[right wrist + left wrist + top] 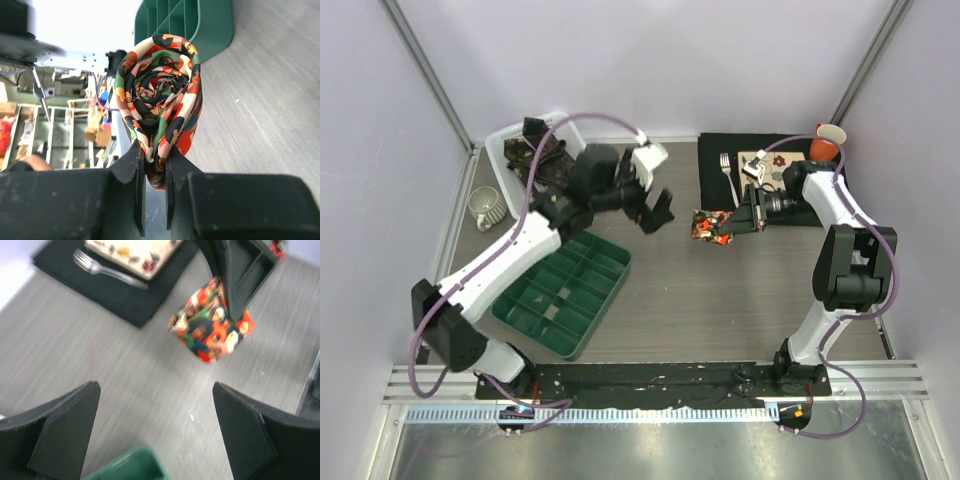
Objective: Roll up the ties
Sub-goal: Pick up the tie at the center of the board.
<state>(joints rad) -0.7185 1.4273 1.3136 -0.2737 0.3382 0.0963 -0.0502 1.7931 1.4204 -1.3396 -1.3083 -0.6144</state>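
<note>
One red-orange floral fabric necktie [160, 95], fully rolled, is held over the grey worktop [720, 310], pinched in my nearly closed right jaws, my left jaws wide and empty nearby; stowing seems next, calling for a steady carry to the green compartmented plastic tray [560, 295].
</note>
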